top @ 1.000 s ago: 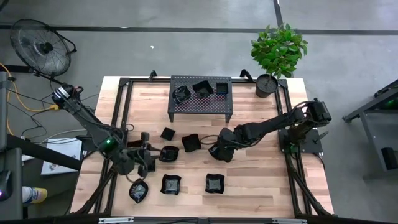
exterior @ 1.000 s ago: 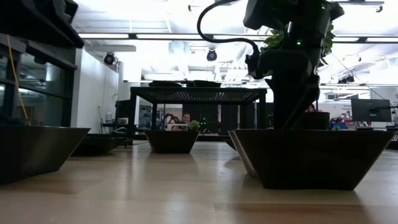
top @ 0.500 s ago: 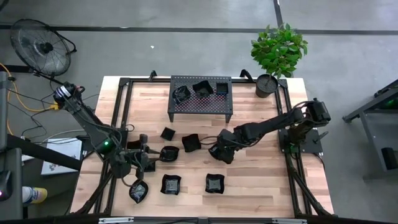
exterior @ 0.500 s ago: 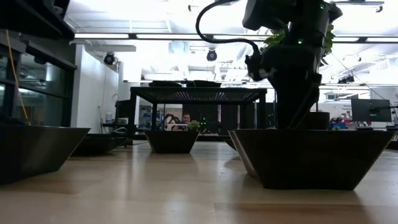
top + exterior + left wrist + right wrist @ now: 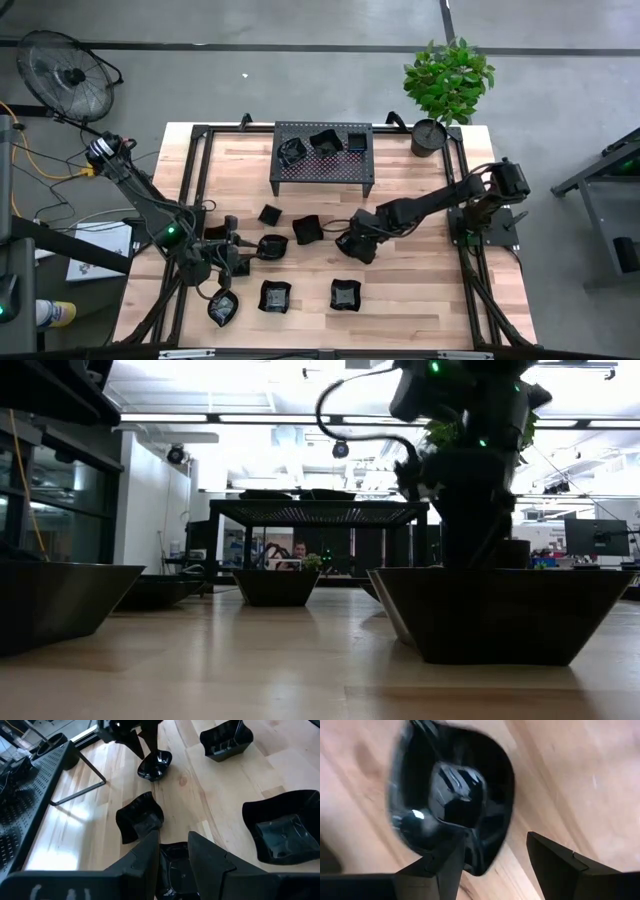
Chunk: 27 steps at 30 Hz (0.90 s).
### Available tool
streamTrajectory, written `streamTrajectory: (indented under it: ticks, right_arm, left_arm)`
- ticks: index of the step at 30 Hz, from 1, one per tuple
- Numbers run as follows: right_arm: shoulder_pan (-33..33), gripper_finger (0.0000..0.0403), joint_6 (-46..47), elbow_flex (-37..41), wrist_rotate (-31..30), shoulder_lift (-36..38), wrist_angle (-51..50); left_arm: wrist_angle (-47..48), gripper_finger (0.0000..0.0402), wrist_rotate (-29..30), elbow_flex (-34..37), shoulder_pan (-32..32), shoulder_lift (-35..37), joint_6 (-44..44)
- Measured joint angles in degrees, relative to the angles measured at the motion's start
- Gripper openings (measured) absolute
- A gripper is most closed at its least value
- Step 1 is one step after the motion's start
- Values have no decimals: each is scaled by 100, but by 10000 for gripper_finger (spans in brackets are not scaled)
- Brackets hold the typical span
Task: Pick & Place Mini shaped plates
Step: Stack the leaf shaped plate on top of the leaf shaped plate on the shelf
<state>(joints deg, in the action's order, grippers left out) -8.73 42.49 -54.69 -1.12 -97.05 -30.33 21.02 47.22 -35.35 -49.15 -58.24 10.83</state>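
Note:
Several small glossy black dishes lie flat on the wooden table, among them a square one (image 5: 345, 294), a wavy one (image 5: 275, 296) and one near the left edge (image 5: 222, 305). Three more sit on the perforated rack (image 5: 322, 168). My right gripper (image 5: 495, 855) is open low over a round dish (image 5: 452, 800) (image 5: 345, 245) at mid-table. One of its fingers (image 5: 445, 862) is over the bowl and the other is outside the rim. My left gripper (image 5: 174, 847) is open, its fingers over a dish (image 5: 175, 870) (image 5: 272, 245). My right gripper comes at the round dish's rim (image 5: 485, 865) from above, one finger over the hollow and one outside. The dish rests on the table, and I cannot tell whether a finger touches it. My left gripper is over its dish, which rests on the table; touch cannot be told.
A potted plant (image 5: 445, 85) stands at the table's far right corner. Two more dishes (image 5: 268, 213) (image 5: 307, 228) lie between the rack and the grippers. In the low view, big dishes (image 5: 500, 610) (image 5: 60, 600) stand close in front. Bare wood shows at the near right.
My right arm has come down a little toward the round dish and is still in motion. The dishes have stayed where they were.

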Motion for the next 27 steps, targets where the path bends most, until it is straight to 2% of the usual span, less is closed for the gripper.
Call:
streamTrajectory:
  ticks: [8,14,20,27]
  right_arm:
    - [15,208,240,419,-430,124,240]
    - [46,206,206,410,-432,342,379]
    - [48,173,-84,408,-44,373,464]
    - [54,137,97,408,-268,373,359]
  left_arm:
    - [11,101,-13,0,0,0,0]
    - [7,101,-11,0,0,0,0]
    - [7,101,-11,0,0,0,0]
    - [4,101,-11,0,0,0,20]
